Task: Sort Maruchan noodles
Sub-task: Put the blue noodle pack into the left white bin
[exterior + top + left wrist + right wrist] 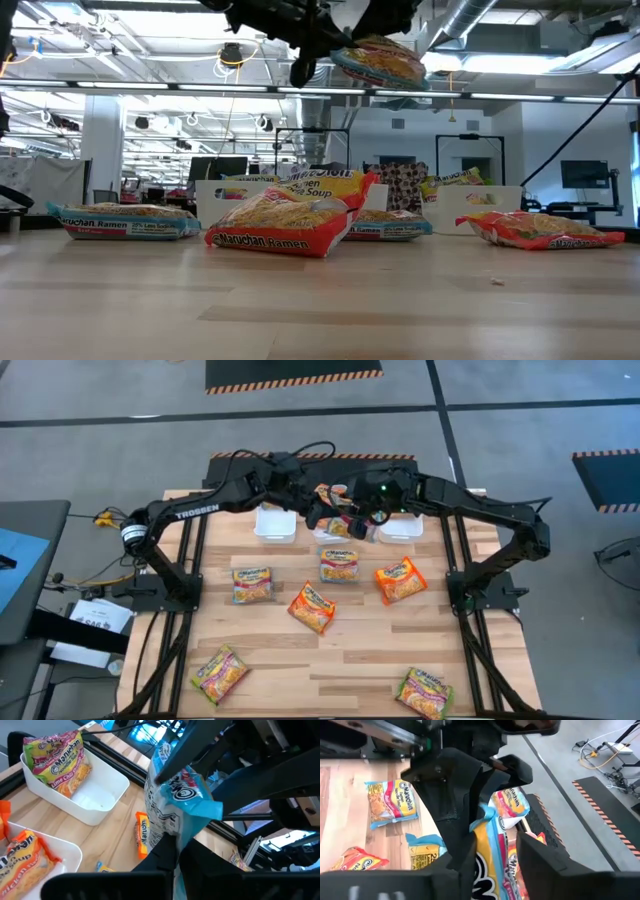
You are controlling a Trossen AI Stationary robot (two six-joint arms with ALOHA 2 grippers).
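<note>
packet in the air: one blue-trimmed Maruchan packet (175, 810) is held up over the far edge of the worktop (360, 660), between the two grippers, right above the white bins

how it handles: my guess is light, crinkly and slippery film with a brittle noodle brick inside, so squeeze too hard and it cracks; the flat crimped end seam looks like the safest place to pinch

left gripper (172, 847): jaws together, clamped on the packet's end seam

right gripper (487, 837): jaws standing apart around the packet's other end, looks more like letting go than gripping, can't say for sure it's clear of the film

looks like: a mid-air handoff from right to left, just my read

bins: white bins (275, 523) sit along the far edge; in the left wrist view one holds a green-pink packet and another an orange one

rest of the noodles: loose packets (311, 606) spread over the middle of the worktop, two more near the front corners
</note>
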